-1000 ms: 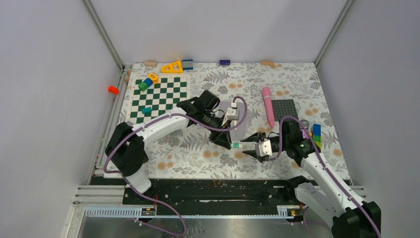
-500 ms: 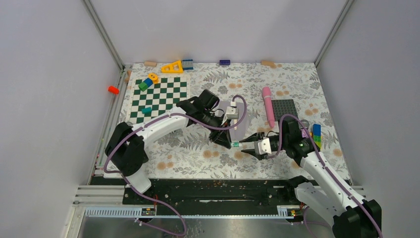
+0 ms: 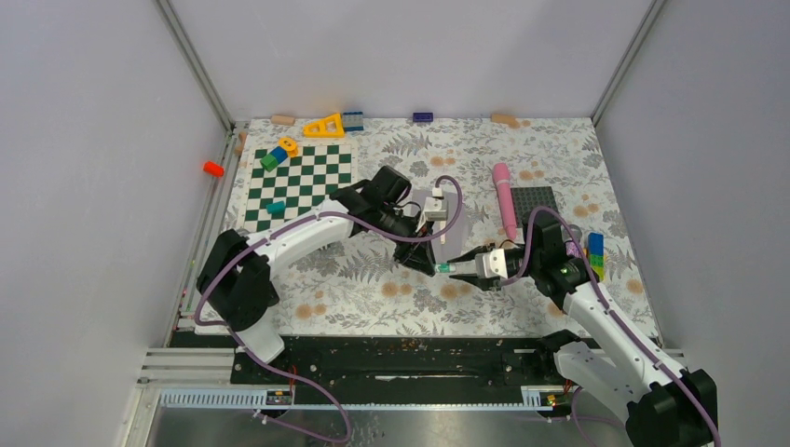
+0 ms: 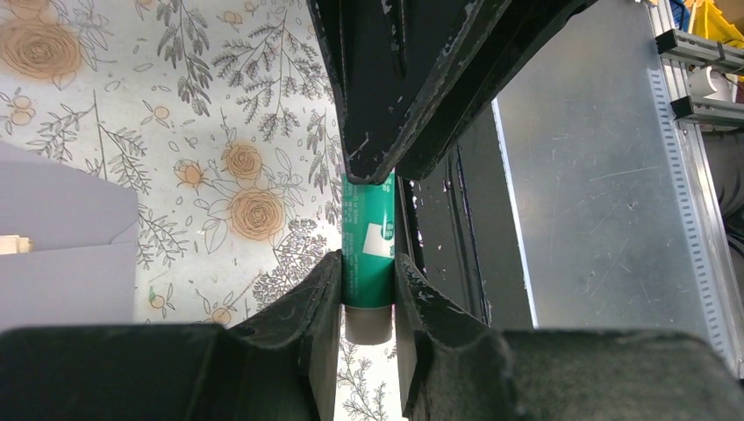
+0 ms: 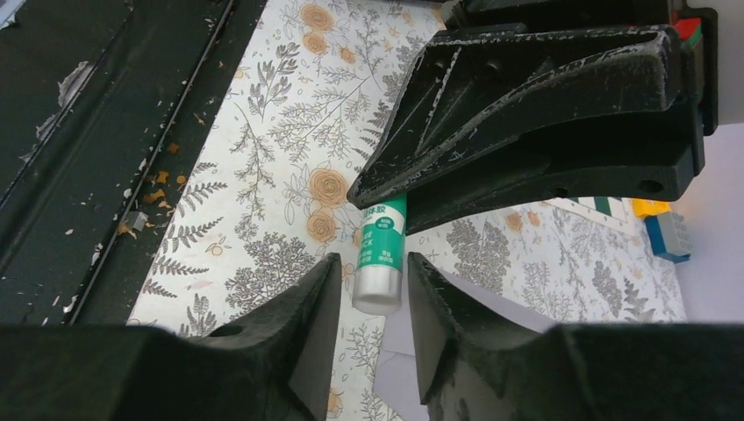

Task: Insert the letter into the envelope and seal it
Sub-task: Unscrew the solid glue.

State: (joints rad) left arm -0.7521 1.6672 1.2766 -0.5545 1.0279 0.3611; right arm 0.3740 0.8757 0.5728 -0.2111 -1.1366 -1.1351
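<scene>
While holding the green-labelled plastic glue stick [image 4: 368, 237] firm in the narrow-set left gripper [image 4: 368, 267], settle the right gripper [image 5: 373, 263] squarely around the free white end; cannot tell whether pinching or merely flanking. Pull straight toward 3 o'clock, likely to uncap. Keep off the flat pale grey-lavender paper envelope [image 3: 455, 244], lying just at 12 o'clock of the stick. Counted: one stick, one envelope, two grippers.

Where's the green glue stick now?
Top view, centre: green glue stick held in the left hand, its end between the right hand's fingers, beside the pale lavender envelope.
</scene>
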